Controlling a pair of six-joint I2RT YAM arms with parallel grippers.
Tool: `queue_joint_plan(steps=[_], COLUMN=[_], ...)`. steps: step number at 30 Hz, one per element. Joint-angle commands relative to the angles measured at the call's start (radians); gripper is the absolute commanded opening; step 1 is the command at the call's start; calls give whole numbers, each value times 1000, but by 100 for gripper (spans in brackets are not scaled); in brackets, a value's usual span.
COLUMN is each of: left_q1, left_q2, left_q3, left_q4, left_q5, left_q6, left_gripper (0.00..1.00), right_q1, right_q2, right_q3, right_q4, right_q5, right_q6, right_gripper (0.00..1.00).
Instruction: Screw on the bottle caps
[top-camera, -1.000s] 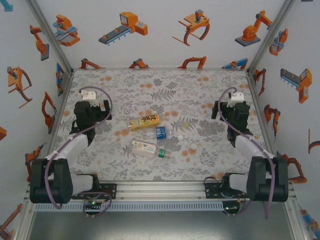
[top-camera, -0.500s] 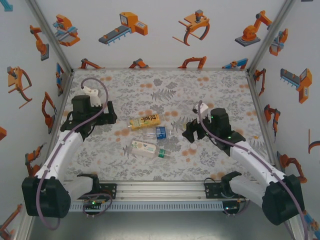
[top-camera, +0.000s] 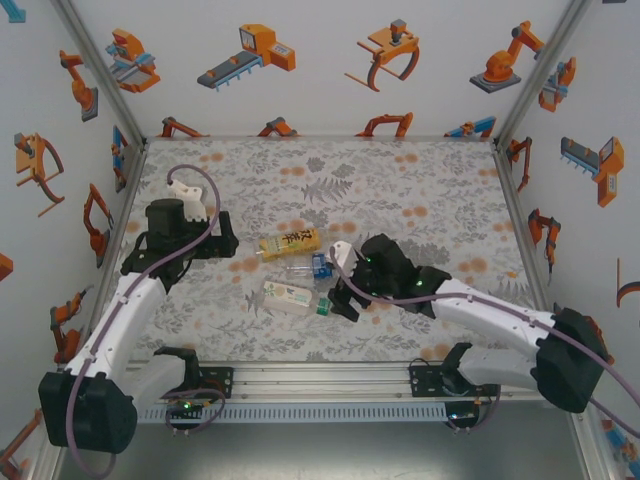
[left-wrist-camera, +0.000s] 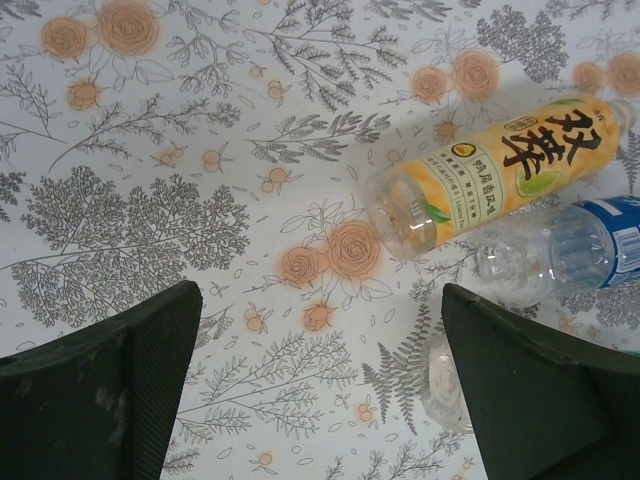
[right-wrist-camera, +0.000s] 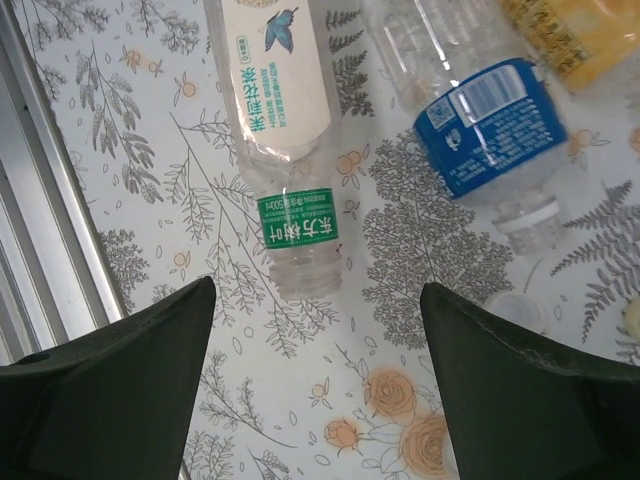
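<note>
Nothing is screwed on yet. The yellow bottle (top-camera: 289, 241), blue-labelled bottle (right-wrist-camera: 490, 125) and green-labelled bottle (right-wrist-camera: 285, 100) lie mid-desk (top-camera: 450, 200), with a loose cap (right-wrist-camera: 515, 310) beside the blue one's bare neck. My right hand (right-wrist-camera: 315, 290) hangs spread and empty over the green-labelled bottle's bare neck. My left hand (left-wrist-camera: 320, 293) is spread and empty too.

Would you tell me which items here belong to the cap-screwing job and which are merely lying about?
Job:
yellow-labelled bottle
blue-labelled bottle
green-labelled bottle
white cap, loose by the blue-labelled bottle's neck

Not part of it:
floral mat
robot stickers on the walls
aluminium rail
</note>
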Motion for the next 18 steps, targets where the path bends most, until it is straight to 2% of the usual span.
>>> queue_joint_plan(steps=[1, 10, 18], left_q1=[-5, -34, -42], left_q2=[-22, -38, -8], left_q3=[4, 1, 13], left_q4=[11, 8, -4], left_q5=[-3, -5, -5], left_q6=[16, 29, 31], left_gripper=[97, 98, 98], right_q1=[37, 122, 136], right_q2=[77, 318, 413], right_q3=[54, 137, 179], right_q4=[30, 60, 42], right_q5=[51, 95, 96], right_q6=[-37, -67, -93], right_gripper=[75, 75, 66])
